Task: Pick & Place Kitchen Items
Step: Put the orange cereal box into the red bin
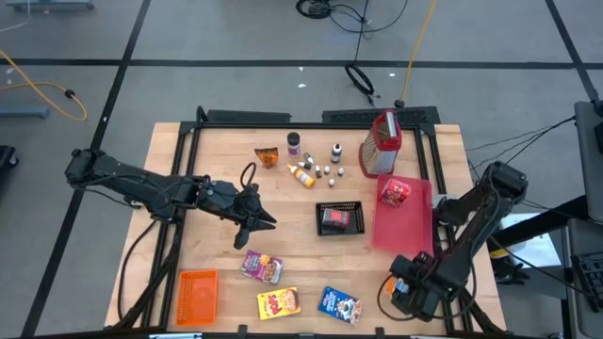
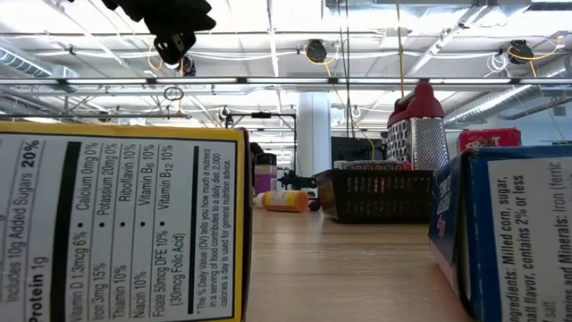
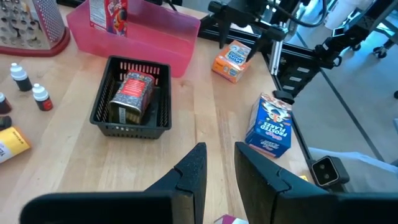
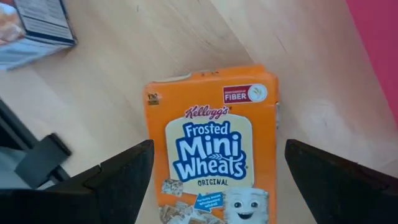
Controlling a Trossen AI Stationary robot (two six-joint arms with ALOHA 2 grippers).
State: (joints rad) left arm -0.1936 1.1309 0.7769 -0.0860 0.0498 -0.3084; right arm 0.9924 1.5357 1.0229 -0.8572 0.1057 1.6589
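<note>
Tabletop (image 4: 155, 56) bears orange cereal box (image 4: 214, 143) between right tool's (image 4: 214, 180) spread fingers.

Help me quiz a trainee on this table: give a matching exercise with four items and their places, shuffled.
Items:
1. red can
2. red box
3. Mini Wheats box
4. blue box

Places:
A. on the pink tray
B. between the right tool's open fingers
C. in the black mesh basket
D. at the table's near edge

Pairs: 1-C, 2-A, 3-B, 4-D
</note>
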